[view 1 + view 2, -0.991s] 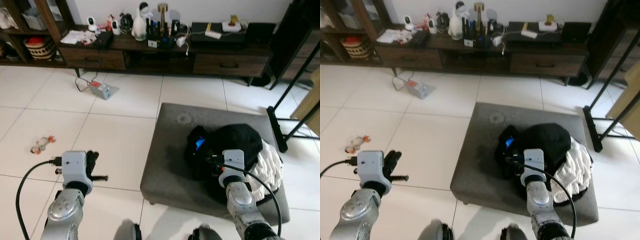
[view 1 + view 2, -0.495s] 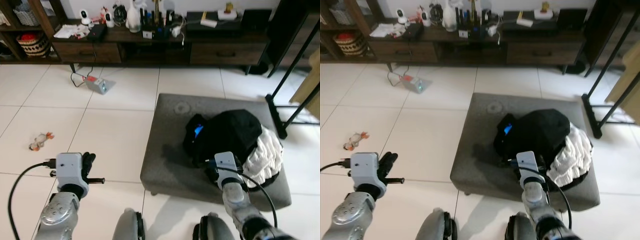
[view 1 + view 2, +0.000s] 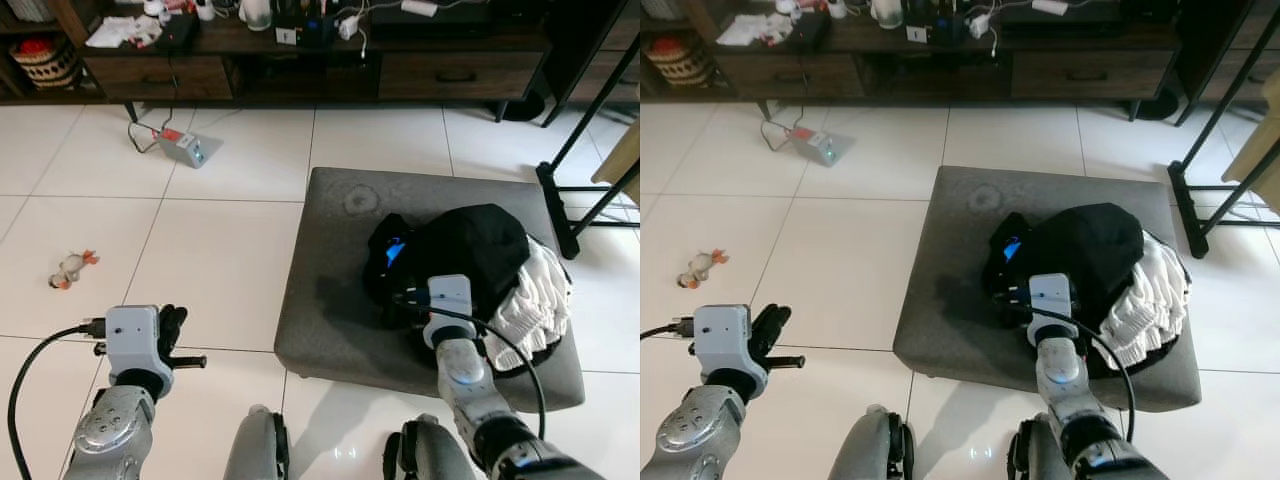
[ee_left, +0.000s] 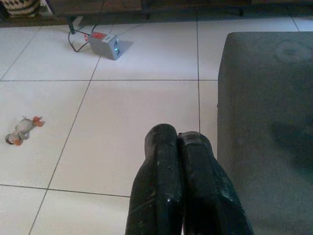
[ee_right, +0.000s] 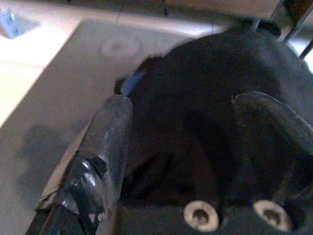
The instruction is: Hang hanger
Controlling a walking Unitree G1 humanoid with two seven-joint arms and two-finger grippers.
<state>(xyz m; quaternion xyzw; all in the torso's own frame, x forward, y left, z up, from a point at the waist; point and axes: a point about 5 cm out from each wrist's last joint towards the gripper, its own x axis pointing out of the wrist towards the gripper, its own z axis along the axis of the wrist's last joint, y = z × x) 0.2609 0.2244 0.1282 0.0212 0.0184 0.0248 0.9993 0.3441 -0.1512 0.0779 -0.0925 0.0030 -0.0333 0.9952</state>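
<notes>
A heap of black clothing (image 3: 480, 240) with a blue tag (image 3: 394, 252) lies on a grey ottoman (image 3: 340, 270), on top of a white garment (image 3: 535, 300). My right gripper (image 3: 405, 299) is at the near left edge of the black heap. In the right wrist view it (image 5: 186, 122) is open, one finger (image 5: 105, 132) on each side of the dark cloth (image 5: 205, 73). I cannot make out a hanger in the heap. My left gripper (image 3: 172, 320) hovers high over the tiled floor left of the ottoman, shut (image 4: 177, 139) and holding nothing.
A black metal rack frame (image 3: 590, 110) stands on the floor right of the ottoman. A dark wooden sideboard (image 3: 300, 60) runs along the back wall. A grey box with a cable (image 3: 180, 147) and a small toy (image 3: 68, 270) lie on the white tiles at left.
The whole view has shifted as the camera moved closer and tilted down. My right gripper has edged a little further into the black clothing. The left gripper stays shut.
</notes>
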